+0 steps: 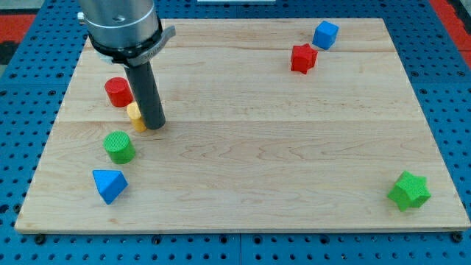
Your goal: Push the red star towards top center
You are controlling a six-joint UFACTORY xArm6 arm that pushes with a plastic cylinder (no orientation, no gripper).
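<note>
We see the wooden board (243,147) lying on a blue pegboard surface (22,110), and our rod comes down from the view's top left. My tip (154,125) rests on the board at about nine o'clock from the board's centre, well out toward the left side. We have no jaws to report on: the arm ends in the plain rod only.

The red star (302,58) sits near the board's top edge, at roughly one o'clock from the centre, far from my tip. Just beside it, at its two o'clock, stands a blue cube (325,34); whether the two touch we cannot tell.

Around my tip the blocks crowd closer. A yellow block (135,115) sits against the rod at its nine o'clock, partly hidden, so its shape is unclear. A red cylinder (118,92) lies at ten o'clock from my tip, touching or nearly touching the yellow block. A green cylinder (119,147) is at eight o'clock, and a blue wedge-like block (110,185) lies farther on at seven o'clock. A green star (409,191) sits alone near the bottom right corner.

Between my tip and the red star the wood lies bare. We can read no writing or labels anywhere
</note>
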